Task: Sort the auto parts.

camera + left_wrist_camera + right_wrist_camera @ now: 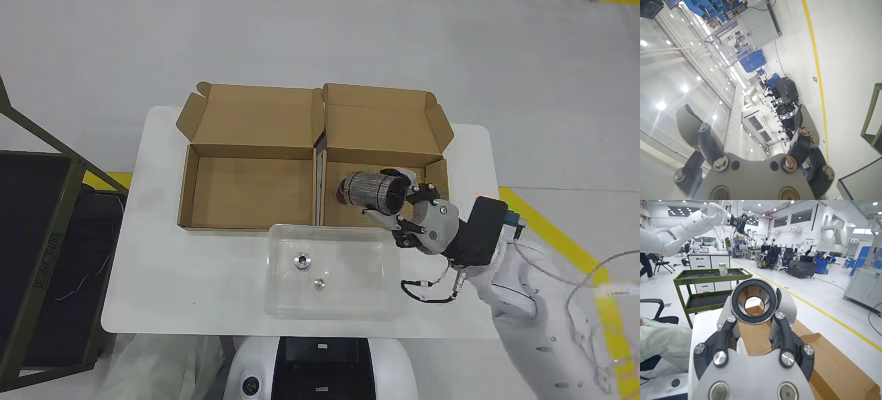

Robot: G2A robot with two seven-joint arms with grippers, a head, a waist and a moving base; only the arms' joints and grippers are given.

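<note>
Nearest the robot, has a clear tray [285,300] on the white table [150,260], with a small round part [301,262] and a smaller bit [319,282] lying apart in it. Just past the tray's right end, clamps a hollow metal cylinder [753,282] in the right gripper [755,307]: fingers [788,308] pressed against its ribbed sides, open bore facing back at the wrist. Holds it over the inside of the right cardboard box [385,125], near that box's front wall. Has the right arm [520,290] over the table's right front corner, wrist turned leftward. Alongside, touching, has the left cardboard box [245,190], both lids folded back. Farther off, has the left gripper [743,117] high in the air, well above table level, its two fingers spread wide with nothing between. Beyond the table's left edge, a green cart [711,279].
</note>
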